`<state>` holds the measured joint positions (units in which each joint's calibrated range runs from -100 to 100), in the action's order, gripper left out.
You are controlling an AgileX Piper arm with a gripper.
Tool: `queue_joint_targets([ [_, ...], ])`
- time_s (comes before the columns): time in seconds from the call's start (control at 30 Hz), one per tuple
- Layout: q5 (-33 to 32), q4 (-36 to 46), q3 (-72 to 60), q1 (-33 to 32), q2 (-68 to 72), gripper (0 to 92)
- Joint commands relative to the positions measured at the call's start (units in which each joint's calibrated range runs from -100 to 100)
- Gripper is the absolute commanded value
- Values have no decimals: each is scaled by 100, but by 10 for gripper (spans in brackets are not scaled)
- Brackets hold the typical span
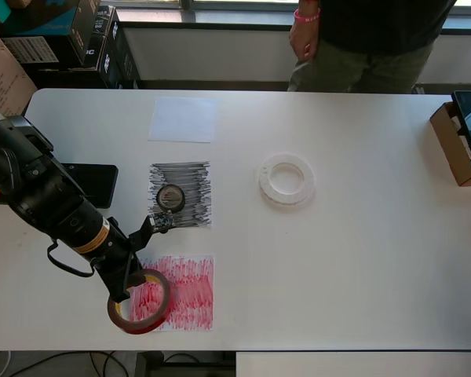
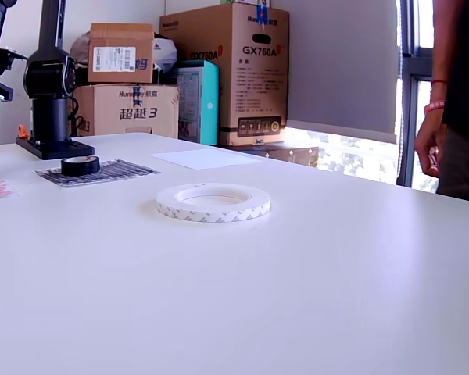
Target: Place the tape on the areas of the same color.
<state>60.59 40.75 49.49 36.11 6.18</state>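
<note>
1. Gripper (image 1: 132, 284): at the near-left corner of the table (image 1: 361, 259) in the overhead view, clenched on the rim of the dark-red roll (image 1: 141, 301), one finger inside the ring, one outside.
2. Dark-red roll: low over, or resting on, the left edge of the red patch (image 1: 182, 290), partly overhanging the bare table; I cannot tell whether it touches.
3. Black roll (image 1: 171, 196): lying flat, within the black scribbled patch (image 1: 180, 194), just beyond the red patch.
4. White ring (image 1: 286, 179): flat on bare table, to the overhead view's right of the black patch, well apart from every patch. In the exterior view the white ring (image 2: 213, 202) lies nearer the camera than the black roll (image 2: 80, 165).
5. White patch (image 1: 184, 119): plain sheet beyond the black patch, nothing on it.
6. Dark phone-like slab (image 1: 94, 182): flat, partly under the arm.
7. Open cardboard box (image 1: 458, 145): at the overhead view's right table edge.
8. Standing person (image 1: 361, 39): behind the far edge, pink wristband (image 1: 306, 15).
9. Stacked cartons (image 2: 219, 70): beyond the table in the exterior view.
</note>
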Motion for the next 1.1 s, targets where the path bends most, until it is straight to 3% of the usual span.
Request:
queue_joint_targets([
  [0.0,-370,121,-629,-258,18,2],
  [0.13,-779,129,-874,-566,56,2],
  [0.53,-779,45,-910,-416,1113,2],
  [1.07,-976,62,-674,-495,1197,12],
])
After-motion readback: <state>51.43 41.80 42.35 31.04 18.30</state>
